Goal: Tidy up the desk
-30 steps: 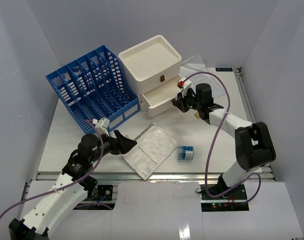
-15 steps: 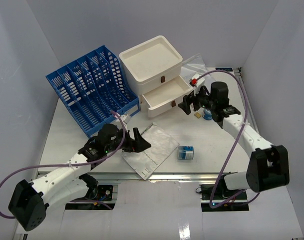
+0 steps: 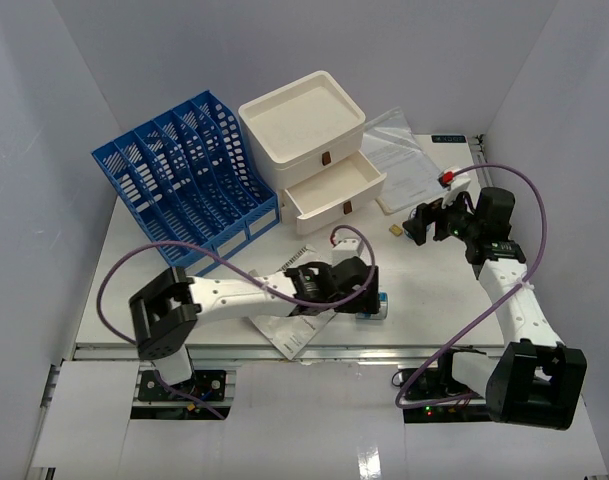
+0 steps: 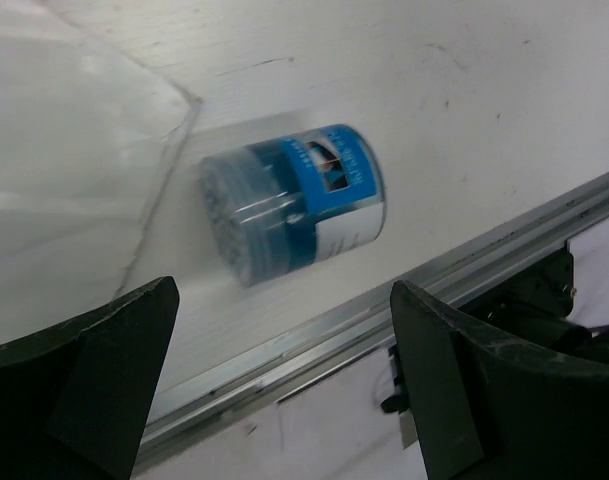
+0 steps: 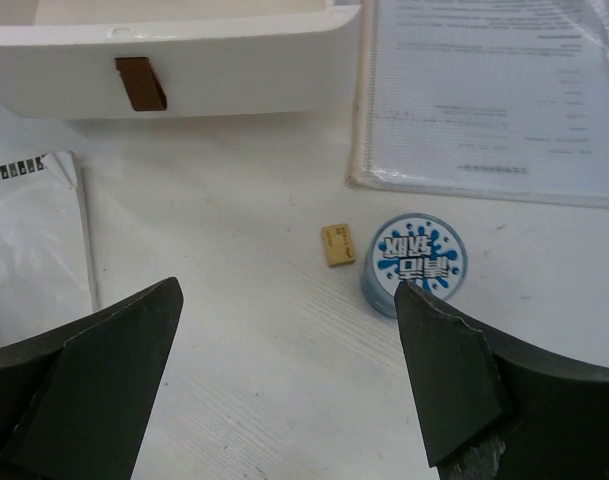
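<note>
Desk [image 3: 434,290] comes first: it fills the middle of the top view, and it is hard, flat and smooth. It stays put, but the things on it can slide or roll. The next thing to pick up looks like the little blue can [image 4: 294,205]. It lies on its side near the front rail, right by the edge of the bag [image 4: 64,150]. It looks light, slick and round, so a bump may send it rolling. A squeeze on its two flat ends seems the safest hold. The left gripper [image 4: 282,300] hovers close to the can, not touching it, with its jaws wide open and nothing in them. The right gripper [image 5: 286,295] is wide open too and holds nothing. Below it sit a round tub [image 5: 414,262] and a small tan block [image 5: 337,245], close together, near the papers [image 5: 484,90] and the open drawer [image 5: 184,60]. A second ago the left arm was back by the blue rack [image 3: 184,170]; now it has reached across the bag to the can. The right gripper was shut at the drawer; now its jaws have opened and it has pulled back to the right. The can has not moved.
</note>
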You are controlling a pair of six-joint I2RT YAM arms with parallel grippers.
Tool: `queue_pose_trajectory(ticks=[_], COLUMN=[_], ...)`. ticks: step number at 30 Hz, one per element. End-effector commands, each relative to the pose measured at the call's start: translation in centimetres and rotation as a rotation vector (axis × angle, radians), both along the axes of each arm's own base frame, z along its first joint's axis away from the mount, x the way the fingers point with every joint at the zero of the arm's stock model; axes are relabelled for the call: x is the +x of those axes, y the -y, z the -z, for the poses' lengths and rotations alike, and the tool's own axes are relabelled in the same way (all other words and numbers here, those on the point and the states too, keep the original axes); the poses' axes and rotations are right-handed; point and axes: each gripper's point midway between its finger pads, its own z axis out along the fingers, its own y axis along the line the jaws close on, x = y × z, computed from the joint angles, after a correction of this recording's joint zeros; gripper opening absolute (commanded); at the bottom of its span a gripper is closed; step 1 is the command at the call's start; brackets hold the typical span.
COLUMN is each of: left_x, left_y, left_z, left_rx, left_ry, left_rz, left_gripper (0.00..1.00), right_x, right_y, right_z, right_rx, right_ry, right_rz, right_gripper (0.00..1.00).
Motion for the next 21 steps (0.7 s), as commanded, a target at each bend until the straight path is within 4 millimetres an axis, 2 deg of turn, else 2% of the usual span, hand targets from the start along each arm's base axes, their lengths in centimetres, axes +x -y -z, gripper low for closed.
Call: queue_pose_trajectory(ticks=[1,6,10,14,19,21], left_x=[0.6,0.8,0.7,0.8,1.3,1.5], left_y=[0.5,1.9,1.5,1.6,1.2,1.2], left_z=[1.3,3.4,5.3,6.2,6.1,5.7], left_rx=[0.171,0.315,0.426,0.441,0.44,0.422], left_ry=[0.025,0.002,-0.023,-0.017,0.005,0.017], left_rz=[-0.121,-0.139,-0.173,-0.188,-0.224,-0.227], left_gripper=[0.98,0.98,0.98,0.97,0.72,0.5], right_x=[-0.7,-1.1,-1.4,-1.6,-1.8,-1.9], right_y=[0.4,0.5,0.5,0.6,0.5,0.5], right_z=[-1.5,-1.4,-1.9,-1.8,-1.9,-1.8], right_rx=[0.053,0.085,0.091,0.094,0.102,0.105], right_ry=[0.029,0.014,0.027,0.029,0.028,0.027], right_rz=[-0.004,-0.021,-0.029,-0.034,-0.046,-0.049], right_gripper=[0.93,0.93,0.93,0.93,0.93,0.93])
